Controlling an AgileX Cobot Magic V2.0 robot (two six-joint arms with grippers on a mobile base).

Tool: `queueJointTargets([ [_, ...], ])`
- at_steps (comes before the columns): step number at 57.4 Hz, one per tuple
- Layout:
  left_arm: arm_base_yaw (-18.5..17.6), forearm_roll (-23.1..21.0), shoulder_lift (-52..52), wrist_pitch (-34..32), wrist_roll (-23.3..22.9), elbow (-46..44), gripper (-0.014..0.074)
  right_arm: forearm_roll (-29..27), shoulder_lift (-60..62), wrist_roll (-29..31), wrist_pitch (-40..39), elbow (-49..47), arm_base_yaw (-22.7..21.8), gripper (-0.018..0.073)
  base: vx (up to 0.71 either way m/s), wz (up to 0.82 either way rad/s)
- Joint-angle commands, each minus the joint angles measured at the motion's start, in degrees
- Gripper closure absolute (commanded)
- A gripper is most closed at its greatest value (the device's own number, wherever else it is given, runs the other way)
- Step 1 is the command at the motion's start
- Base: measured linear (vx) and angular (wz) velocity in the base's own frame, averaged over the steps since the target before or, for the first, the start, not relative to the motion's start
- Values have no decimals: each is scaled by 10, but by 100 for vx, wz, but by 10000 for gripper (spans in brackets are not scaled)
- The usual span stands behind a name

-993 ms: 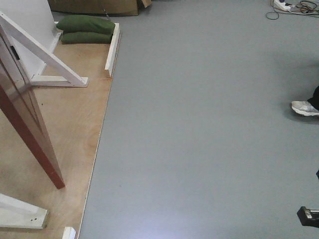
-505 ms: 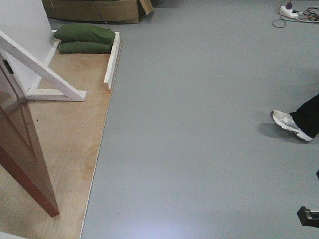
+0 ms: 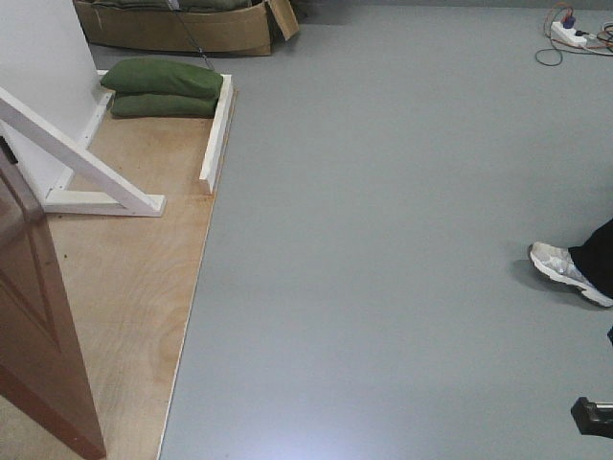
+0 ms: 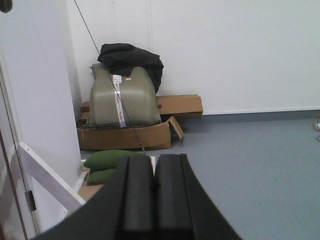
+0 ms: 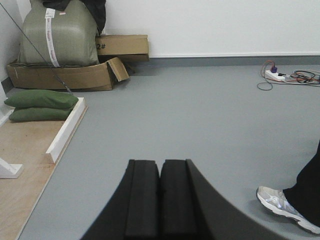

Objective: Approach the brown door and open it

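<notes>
One brown door (image 3: 38, 355), one "2#" box (image 5: 125, 47)

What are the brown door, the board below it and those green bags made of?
Brown door: seemingly varnished wood, reddish and glossy with a moulded panel. Board: likely bare plywood, pale with swirling grain. Green bags: probably matte cloth, soft and sagging.

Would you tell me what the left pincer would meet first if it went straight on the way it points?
Most likely the stacked green sandbags, lying just past the tips of the left pincer; the open cardboard box stands behind them. Depth is unclear, so it might pass over the bags.
</notes>
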State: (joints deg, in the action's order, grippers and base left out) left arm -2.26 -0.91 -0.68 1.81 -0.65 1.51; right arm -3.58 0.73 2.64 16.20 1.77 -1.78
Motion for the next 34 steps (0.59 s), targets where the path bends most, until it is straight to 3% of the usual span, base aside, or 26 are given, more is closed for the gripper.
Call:
queueJointTargets([
  [1,-4,-2,-8,-47,-5,-10,600,0,7,3,-47,3,0,559,18,2],
  [34,-4,-2,-8,-47,-5,-10,600,0,7,3,-47,3,0,559,12,0],
])
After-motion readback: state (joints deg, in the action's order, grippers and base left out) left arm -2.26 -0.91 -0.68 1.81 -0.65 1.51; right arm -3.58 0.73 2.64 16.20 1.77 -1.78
